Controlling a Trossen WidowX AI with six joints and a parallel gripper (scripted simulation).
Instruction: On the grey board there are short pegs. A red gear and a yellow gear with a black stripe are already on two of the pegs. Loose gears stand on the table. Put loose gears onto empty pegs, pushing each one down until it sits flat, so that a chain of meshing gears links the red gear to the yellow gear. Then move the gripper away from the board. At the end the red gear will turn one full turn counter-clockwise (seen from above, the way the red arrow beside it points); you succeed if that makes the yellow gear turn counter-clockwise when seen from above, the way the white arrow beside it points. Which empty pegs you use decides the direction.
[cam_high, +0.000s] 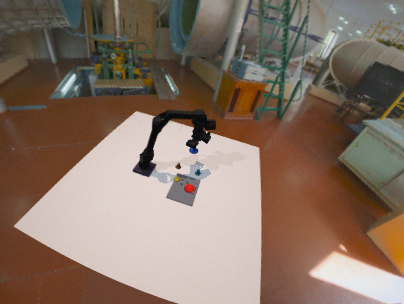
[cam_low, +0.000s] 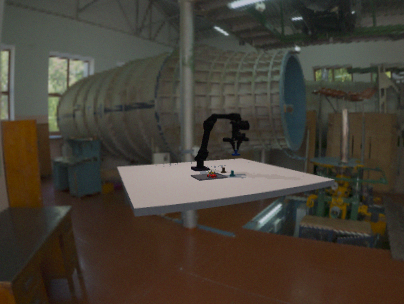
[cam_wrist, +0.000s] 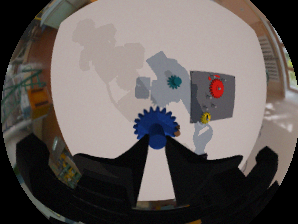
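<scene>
My gripper (cam_high: 193, 145) (cam_low: 236, 148) (cam_wrist: 156, 137) is shut on the blue gear (cam_high: 194, 150) (cam_low: 235, 154) (cam_wrist: 152, 120) by its hub and holds it high above the table. The grey board (cam_high: 179, 198) (cam_low: 200, 177) (cam_wrist: 226, 111) lies on the table with the red gear (cam_high: 187, 188) (cam_wrist: 216, 88) and the small yellow gear (cam_high: 177, 179) (cam_wrist: 205, 118) on it. Short empty pegs (cam_wrist: 209, 106) show between them. A teal gear (cam_high: 198, 172) (cam_low: 232, 174) (cam_wrist: 174, 82) stands on the table beside the board. A small brown gear (cam_high: 178, 165) (cam_low: 223, 170) stands nearby, partly hidden behind the blue gear in the wrist view.
The white table (cam_high: 125, 220) (cam_low: 160, 185) (cam_wrist: 100, 120) bears the board and loose gears. The arm's base (cam_high: 144, 169) (cam_low: 200, 168) stands behind the board, on the yellow gear's side. The arm's shadow falls over the table around the teal gear.
</scene>
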